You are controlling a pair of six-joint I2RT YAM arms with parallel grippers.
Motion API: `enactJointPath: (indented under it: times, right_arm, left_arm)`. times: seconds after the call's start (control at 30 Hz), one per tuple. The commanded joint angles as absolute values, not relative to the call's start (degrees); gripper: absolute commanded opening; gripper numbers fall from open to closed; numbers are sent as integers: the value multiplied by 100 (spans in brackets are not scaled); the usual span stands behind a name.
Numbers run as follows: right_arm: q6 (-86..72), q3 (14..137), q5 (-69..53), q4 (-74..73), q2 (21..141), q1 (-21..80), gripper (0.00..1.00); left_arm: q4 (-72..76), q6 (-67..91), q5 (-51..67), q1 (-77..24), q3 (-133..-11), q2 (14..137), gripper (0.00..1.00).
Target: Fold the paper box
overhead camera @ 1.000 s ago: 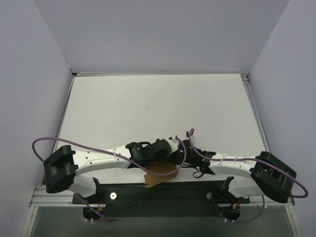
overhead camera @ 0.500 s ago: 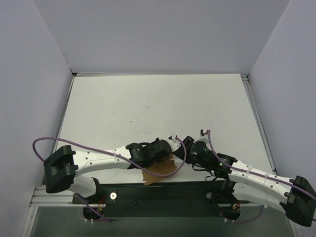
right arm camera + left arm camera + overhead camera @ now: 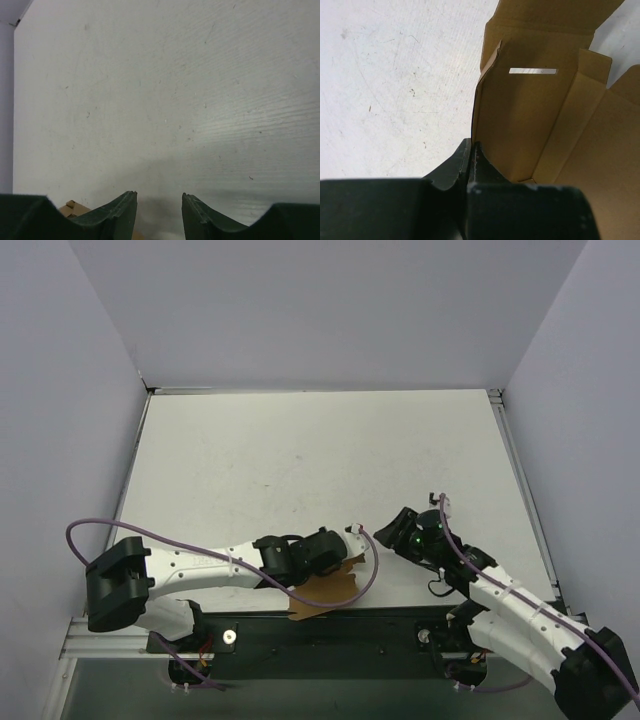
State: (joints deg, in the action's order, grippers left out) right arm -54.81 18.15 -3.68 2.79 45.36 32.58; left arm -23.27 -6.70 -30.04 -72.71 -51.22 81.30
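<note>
One grip alone holds the paper box (image 3: 325, 592): the left gripper (image 3: 343, 565) is clamped shut on a panel edge, at the middle of the table's (image 3: 300, 440) near edge. The right gripper (image 3: 388, 532) stands parted and empty, apart to the right. Risk: a single pinch lets the box pivot, crease off its lines or slide over the edge. Not determinable: flap layout under the left arm; the box's outer flaps are cut off in the left wrist view.
</note>
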Motion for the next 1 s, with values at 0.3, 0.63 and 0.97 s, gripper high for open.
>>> enactJointPath:
  times: [0.3, 0.63, 0.97]
  right_arm:
    - [-5510, 1573, -2075, 2522, 5880, 3427, 39]
    - [-5616, 1837, -1503, 2355, 6126, 4254, 38]
    - [-6038, 1898, -1512, 3128, 6495, 4509, 34]
  left_arm:
    - [-2171, -580, -2848, -7295, -5256, 8287, 0]
    - [-2215, -519, -2760, -7295, -5370, 8446, 0]
    - [-2153, -448, -2505, -7295, -5370, 8455, 0]
